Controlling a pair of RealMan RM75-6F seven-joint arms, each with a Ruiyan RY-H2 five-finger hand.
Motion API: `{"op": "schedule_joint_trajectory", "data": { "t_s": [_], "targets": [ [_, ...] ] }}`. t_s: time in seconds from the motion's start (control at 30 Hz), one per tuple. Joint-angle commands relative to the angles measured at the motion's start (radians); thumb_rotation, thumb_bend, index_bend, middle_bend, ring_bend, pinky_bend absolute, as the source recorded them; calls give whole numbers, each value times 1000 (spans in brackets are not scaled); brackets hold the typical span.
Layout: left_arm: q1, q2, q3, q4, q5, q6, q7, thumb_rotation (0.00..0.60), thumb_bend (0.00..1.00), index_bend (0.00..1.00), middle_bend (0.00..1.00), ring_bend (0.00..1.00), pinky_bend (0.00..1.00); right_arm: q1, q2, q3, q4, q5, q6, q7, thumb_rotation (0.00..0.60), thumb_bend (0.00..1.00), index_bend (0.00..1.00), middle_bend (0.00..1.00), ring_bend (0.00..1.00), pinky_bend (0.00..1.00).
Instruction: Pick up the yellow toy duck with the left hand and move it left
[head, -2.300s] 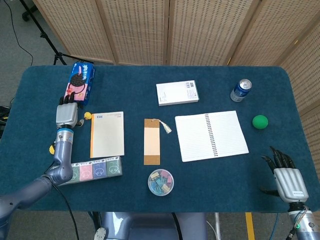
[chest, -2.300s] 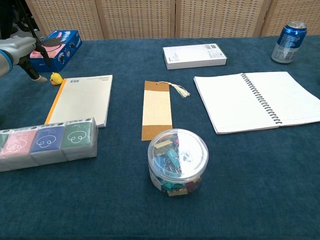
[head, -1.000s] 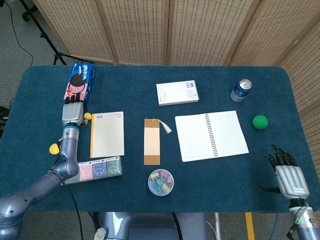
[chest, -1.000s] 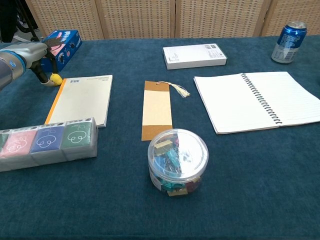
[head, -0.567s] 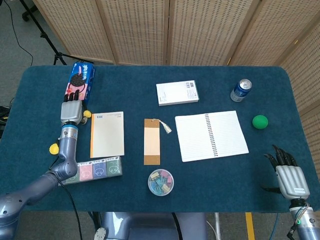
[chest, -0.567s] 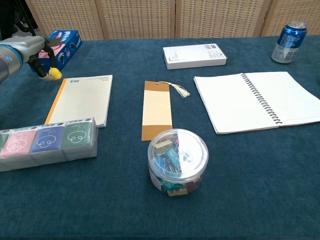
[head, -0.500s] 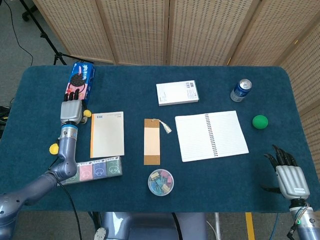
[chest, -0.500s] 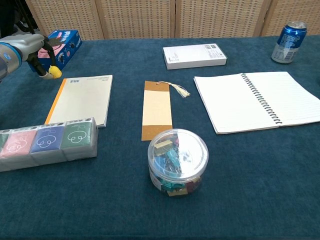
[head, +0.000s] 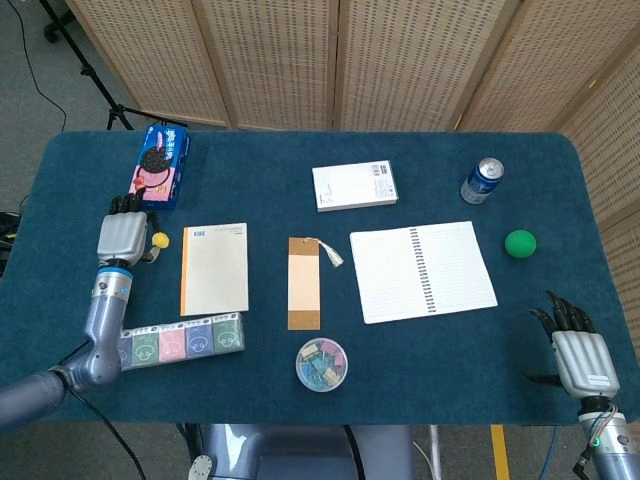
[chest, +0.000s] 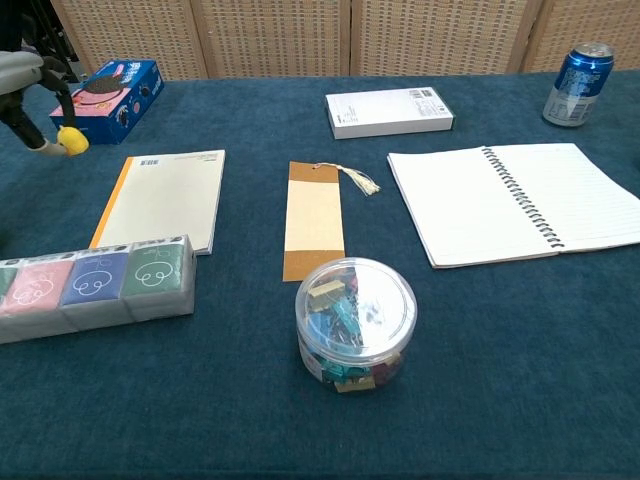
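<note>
Pinching duck (head: 159, 240) in my left hand (head: 122, 235), fingers curled round it; duck lifted off table (head: 300, 380), left of orange-edged notepad (head: 215, 268), below cookie box (head: 160, 164). Chest view: duck (chest: 72, 140) at my fingertips (chest: 48, 146), near frame's left edge. My right hand (head: 577, 360) at table's near right corner, fingers spread, holding nothing. Tissue packs (head: 185, 339) near my left forearm.

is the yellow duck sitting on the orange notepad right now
No, the yellow toy duck is pinched in the left hand, well off to the left of the orange-edged notepad.
</note>
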Motion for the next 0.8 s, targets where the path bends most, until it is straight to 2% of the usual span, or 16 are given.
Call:
{"op": "schedule_joint_trajectory", "data": {
  "t_s": [0.03,0.2,0.33,0.63,0.8],
  "targets": [
    [77,105,55,-121,38,62,-12,600,295,593,0,0,0,1,-2,0,0,5,-3,-7,600,0,172,0,0,91],
    [130,170,100,-185,65,76,-51,600,296,593,0,0,0,1,-6,-3,-5,4,-1,-22,600,0,173,0,0,91],
    [167,198,134,-194,93,84,-87,600,296,593,0,0,0,2,-10,-5,-5,3,-1,-31,600,0,172,0,0,91],
    [208,208,184,-182,136,84,-128,600,297,596,0,0,0,1,-12,-5,-7,6,0,-37,600,0,172,0,0,91],
    [213,196,187,-155,123,80,-130,600,299,596,0,0,0,1,-10,-5,-9,6,2,-37,600,0,172,0,0,91]
  ]
}}
